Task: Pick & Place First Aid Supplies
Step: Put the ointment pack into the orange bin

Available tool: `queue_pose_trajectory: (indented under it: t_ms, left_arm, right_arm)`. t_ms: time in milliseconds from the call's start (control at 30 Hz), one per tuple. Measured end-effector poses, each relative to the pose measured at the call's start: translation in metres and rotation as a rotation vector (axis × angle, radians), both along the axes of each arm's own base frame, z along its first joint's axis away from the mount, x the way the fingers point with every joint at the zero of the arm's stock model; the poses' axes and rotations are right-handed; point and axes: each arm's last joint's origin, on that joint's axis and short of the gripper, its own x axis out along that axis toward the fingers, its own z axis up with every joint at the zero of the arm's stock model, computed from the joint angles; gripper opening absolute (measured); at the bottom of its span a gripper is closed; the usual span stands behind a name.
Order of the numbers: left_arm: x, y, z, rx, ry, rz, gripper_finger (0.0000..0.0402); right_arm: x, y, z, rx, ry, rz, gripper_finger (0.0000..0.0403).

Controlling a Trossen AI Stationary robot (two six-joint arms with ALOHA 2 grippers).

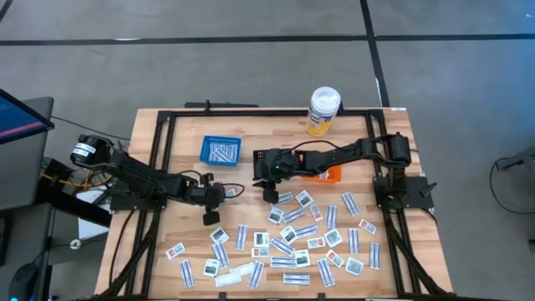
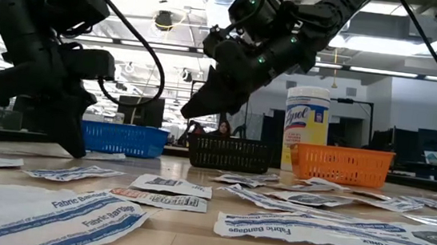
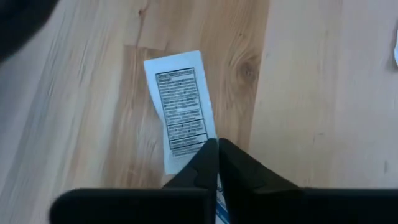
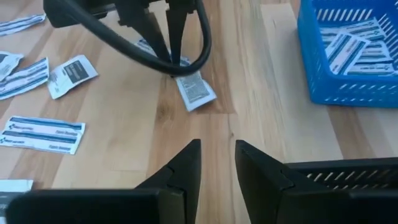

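**Left gripper reaches one packet apart from the others**

Left gripper (image 3: 216, 163) has its two fingers pressed together on the near end of a small white packet (image 3: 180, 109) lying flat on the tabletop (image 3: 298, 93), just beyond its fingertips. Right gripper (image 4: 217, 163) hovers above the wood with a narrow gap between its fingers and nothing in them; that packet lies straight ahead of it, with the left arm's fingers coming down onto it.

Beside the right gripper stands a blue basket (image 4: 348, 68) holding several bandage strips. A black basket (image 2: 228, 152) and an orange basket (image 2: 341, 164) sit under the right arm, their contents hidden. A white bottle (image 1: 323, 110) with a yellow label stands beyond them.

Most first aid supplies (image 1: 292, 242) lie scattered across the tabletop below both grippers. Behind is a large room with ceiling lights and monitors.
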Motion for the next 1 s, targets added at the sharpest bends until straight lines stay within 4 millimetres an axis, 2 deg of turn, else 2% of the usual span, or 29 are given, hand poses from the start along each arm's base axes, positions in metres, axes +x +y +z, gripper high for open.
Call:
queue_pose_trajectory:
  t_ms: [400,667,1000]
  left_arm:
    - [0.008,-0.001,0.008,0.071,-0.123,-0.077,0.0006]
    - [0.009,-0.001,0.009,0.070,-0.138,-0.071,0.0007]
    - [0.011,0.002,0.012,0.164,-0.181,0.015,0.0049]
  right_arm:
    - [0.000,0.000,0.000,0.000,-0.001,-0.001,0.0093]
    - [0.000,0.000,0.000,-0.033,-0.006,0.025,0.0093]
    - [0.000,0.001,0.000,-0.034,-0.006,0.028,0.0093]
